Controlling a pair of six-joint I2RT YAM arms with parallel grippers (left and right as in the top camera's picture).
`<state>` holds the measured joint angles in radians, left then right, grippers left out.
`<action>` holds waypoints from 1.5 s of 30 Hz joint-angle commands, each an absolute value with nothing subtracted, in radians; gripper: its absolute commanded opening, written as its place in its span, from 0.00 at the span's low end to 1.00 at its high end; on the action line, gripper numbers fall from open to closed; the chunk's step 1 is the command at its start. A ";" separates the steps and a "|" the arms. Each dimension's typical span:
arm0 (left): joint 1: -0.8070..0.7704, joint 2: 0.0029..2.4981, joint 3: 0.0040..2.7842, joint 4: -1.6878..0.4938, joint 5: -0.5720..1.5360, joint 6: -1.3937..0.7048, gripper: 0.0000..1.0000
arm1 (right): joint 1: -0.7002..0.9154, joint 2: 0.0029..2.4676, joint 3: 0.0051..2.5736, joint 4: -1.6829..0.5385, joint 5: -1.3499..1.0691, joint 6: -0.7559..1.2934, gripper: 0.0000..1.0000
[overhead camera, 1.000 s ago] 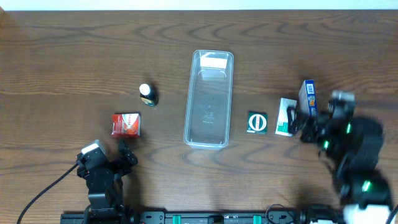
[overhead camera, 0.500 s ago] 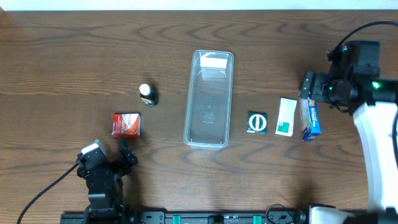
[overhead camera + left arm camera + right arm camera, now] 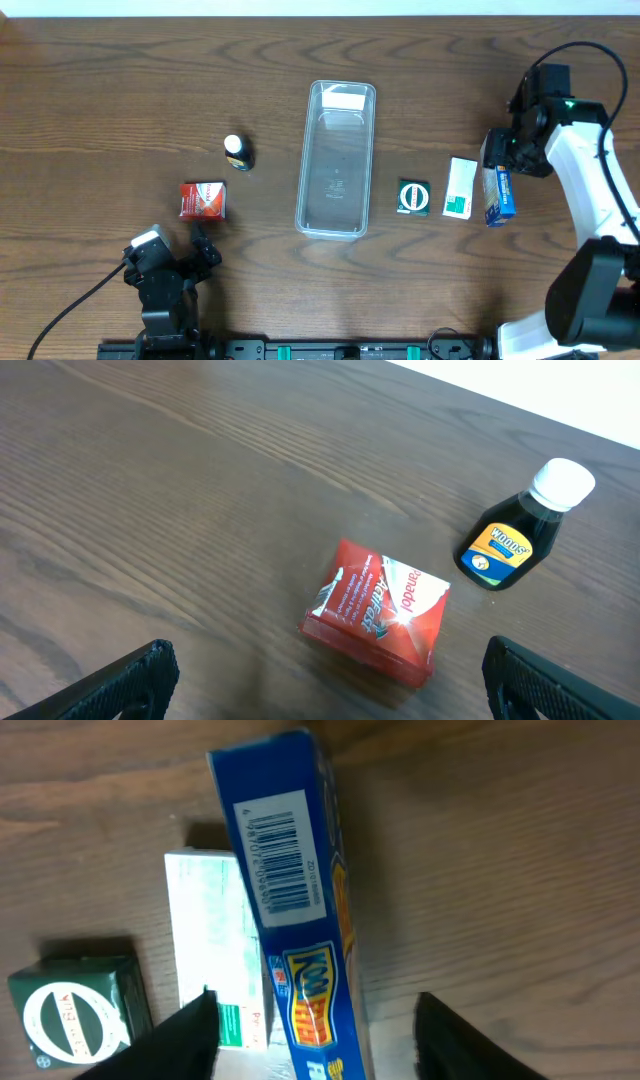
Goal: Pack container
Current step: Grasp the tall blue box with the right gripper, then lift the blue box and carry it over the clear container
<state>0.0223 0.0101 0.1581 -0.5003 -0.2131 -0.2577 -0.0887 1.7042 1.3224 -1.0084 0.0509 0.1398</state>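
Right tool (image 3: 315, 1015) open, jaws astride blue box (image 3: 290, 870). Advise: centre on box, keep left finger off white box (image 3: 212, 935) at 9 o'clock, close squarely. Container (image 3: 336, 160) mid-bench, empty. Left tool (image 3: 204, 248) open, idle.

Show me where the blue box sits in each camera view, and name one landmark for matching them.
Overhead: the blue box lies near the right edge of the table.
Left wrist: not in this view.
Right wrist: the blue box fills the middle, running from the top to the bottom edge, barcode up.
Shared landmark: the white and green box lies just left of it in both the overhead and right wrist views.
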 commanded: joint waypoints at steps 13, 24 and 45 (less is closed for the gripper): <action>0.020 0.004 0.141 -0.503 -0.222 -0.241 0.98 | -0.100 1.736 1.216 -0.961 0.064 0.179 0.26; 0.020 0.004 0.141 -0.503 -0.221 -0.241 0.98 | -0.097 1.610 1.251 -0.956 0.039 0.179 0.10; 0.020 0.004 0.141 -0.503 -0.222 -0.241 0.98 | 0.326 1.404 1.260 -0.553 -0.347 0.582 0.01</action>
